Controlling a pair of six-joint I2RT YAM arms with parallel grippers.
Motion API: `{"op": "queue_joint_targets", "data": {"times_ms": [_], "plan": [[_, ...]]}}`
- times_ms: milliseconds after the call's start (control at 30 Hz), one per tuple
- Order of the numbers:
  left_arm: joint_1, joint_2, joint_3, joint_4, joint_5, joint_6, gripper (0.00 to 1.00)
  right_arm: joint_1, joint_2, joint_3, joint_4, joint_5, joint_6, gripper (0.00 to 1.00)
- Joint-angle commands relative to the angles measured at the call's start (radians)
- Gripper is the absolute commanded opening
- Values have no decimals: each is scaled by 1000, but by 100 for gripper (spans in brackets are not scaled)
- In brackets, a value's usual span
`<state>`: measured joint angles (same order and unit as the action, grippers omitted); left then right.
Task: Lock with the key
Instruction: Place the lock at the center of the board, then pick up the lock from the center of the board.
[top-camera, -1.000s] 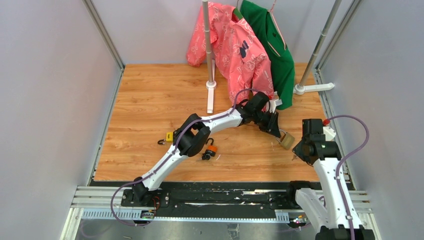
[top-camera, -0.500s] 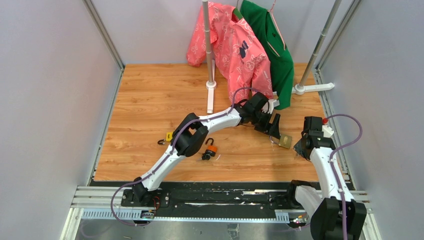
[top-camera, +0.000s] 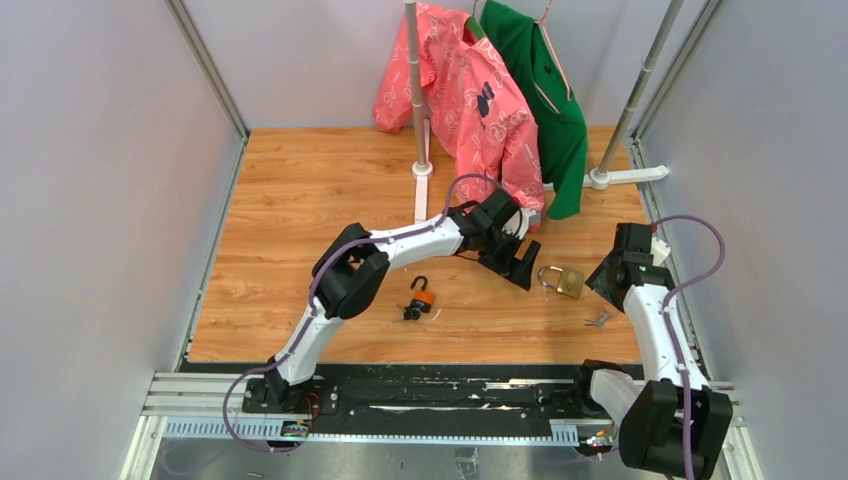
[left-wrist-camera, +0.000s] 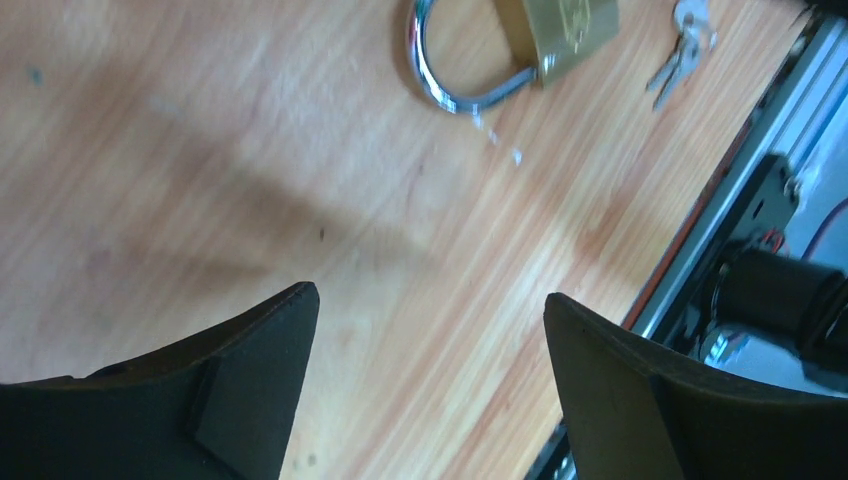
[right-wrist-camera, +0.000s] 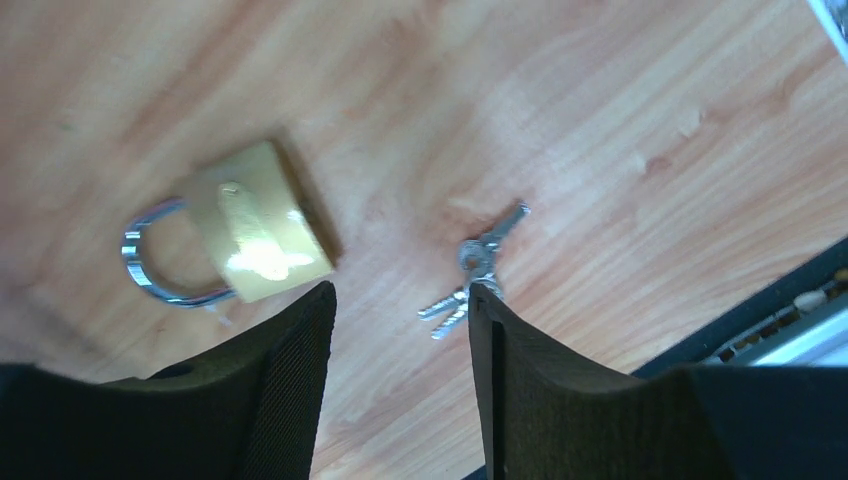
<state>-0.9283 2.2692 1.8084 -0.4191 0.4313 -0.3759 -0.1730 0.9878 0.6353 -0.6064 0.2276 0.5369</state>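
On the wooden table (top-camera: 300, 200), between the two arms, the brass padlock (top-camera: 570, 281) now lies flat and free. A second ago the left gripper (left-wrist-camera: 430, 300) held it off the surface, with the right gripper (right-wrist-camera: 400, 295) closed just beside it. Both have since let go. The left gripper's fingers stand wide apart and empty, and the gripper has drawn back toward its own side. The right gripper's fingers stand moderately apart, also empty. The key bunch (right-wrist-camera: 470, 275) lies near the padlock, not touching it and not in the keyhole.

Judgement: this release suggests the locking step is finished. The shackle (left-wrist-camera: 440, 85) appears seated at both ends, but the views do not confirm this.

Orientation: the padlock's long axis runs roughly left to right across the table. The shackle points toward the left gripper, and the base of the body faces the right gripper.
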Motion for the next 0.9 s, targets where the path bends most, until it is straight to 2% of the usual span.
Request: {"op": "queue_joint_targets", "data": {"times_ms": [0, 167, 300, 400, 500, 600, 700, 800, 867], "plan": [[-31, -150, -107, -57, -82, 81, 88, 17, -39, 129, -63, -81, -63, 54], [-41, -384, -334, -117, -187, 117, 88, 213, -136, 167, -110, -109, -64, 55], [-41, -556, -493, -189, -272, 122, 88, 396, -220, 128, -164, -104, 6, 57], [-39, -699, -583, -251, -356, 110, 88, 584, -277, 77, -151, -74, 101, 58], [-16, -819, -648, -301, -408, 77, 89, 822, -263, 53, -126, 28, 195, 58], [67, -930, -708, -346, -408, 22, 89, 1098, -147, 88, -77, 194, 235, 58], [189, -1058, -761, -377, -428, -28, 89, 1291, 96, 194, -32, 314, 228, 63], [291, -1153, -782, -422, -471, -75, 90, 1344, 363, 358, -46, 329, 247, 66], [329, -1189, -775, -454, -509, -99, 90, 1339, 540, 502, -147, 333, 350, 71]]}}
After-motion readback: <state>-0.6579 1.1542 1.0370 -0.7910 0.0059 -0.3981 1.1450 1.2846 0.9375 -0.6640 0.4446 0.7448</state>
